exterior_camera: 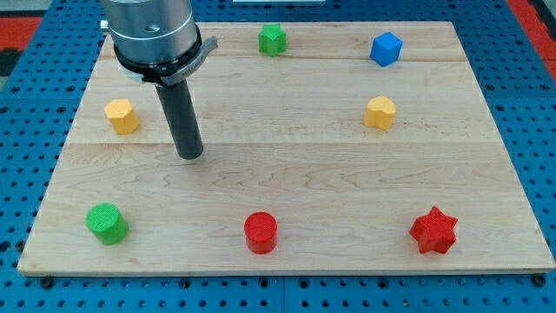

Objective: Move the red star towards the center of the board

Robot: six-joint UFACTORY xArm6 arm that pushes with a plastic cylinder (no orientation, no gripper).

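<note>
You see the wooden counter (287,174) from above and slightly in front, resting on a blue pegboard surface (26,104). The tool is a plain dark rod, with nothing on it to open or close, and it holds no block. My tip (190,156) rests on the counter in the view's left half, to the right of and slightly below the yellow block (122,116) at the left edge, touching no block. The red star (433,230) lies near the view's bottom right corner of the counter, well apart from my tip and from the middle of the board. Along the bottom edge you also find the red cylinder (261,232) near the middle and the green cylinder (107,223) at the left. Along the top sit the green block (273,39) and the blue cube (386,49). A second yellow block (380,113) lies below the blue cube.
</note>
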